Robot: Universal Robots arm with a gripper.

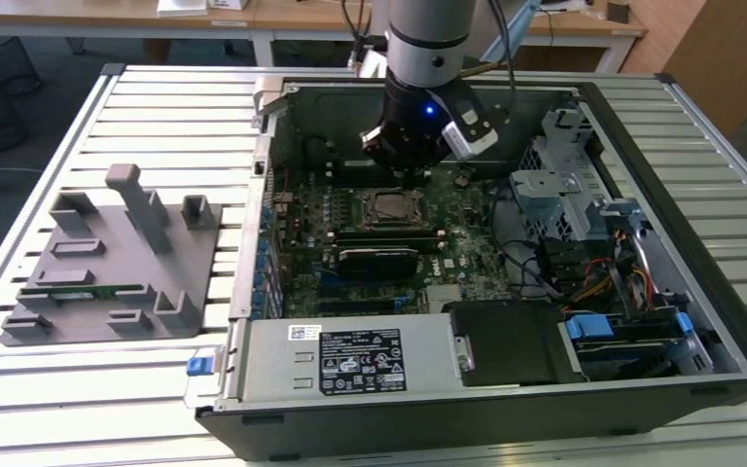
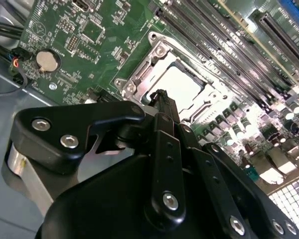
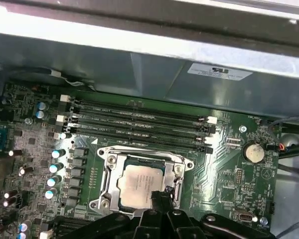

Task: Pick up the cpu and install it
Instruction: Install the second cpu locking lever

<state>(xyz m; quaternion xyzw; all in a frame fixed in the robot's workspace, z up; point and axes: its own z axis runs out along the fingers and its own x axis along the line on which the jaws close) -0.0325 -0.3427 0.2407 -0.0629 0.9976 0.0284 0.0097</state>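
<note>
The cpu (image 1: 388, 206), a flat square chip with a dull silver top, lies in the socket frame (image 1: 365, 196) on the green motherboard inside the open computer case (image 1: 724, 321). It shows in both wrist views (image 2: 178, 84) (image 3: 137, 184), seated flat within the metal frame (image 3: 105, 167). My gripper (image 1: 407, 173) hangs just above the socket's far edge. Its black fingers are shut together with nothing between them, and the tip (image 2: 162, 95) (image 3: 158, 193) sits beside one edge of the chip.
Black memory slots (image 3: 139, 124) run beside the socket. A coin battery (image 3: 252, 152) sits on the board. The power supply (image 1: 347, 355) and drive cage (image 1: 568, 185) crowd the case. A grey fixture (image 1: 114, 263) with a green memory stick (image 1: 88, 289) stands at the exterior view's left.
</note>
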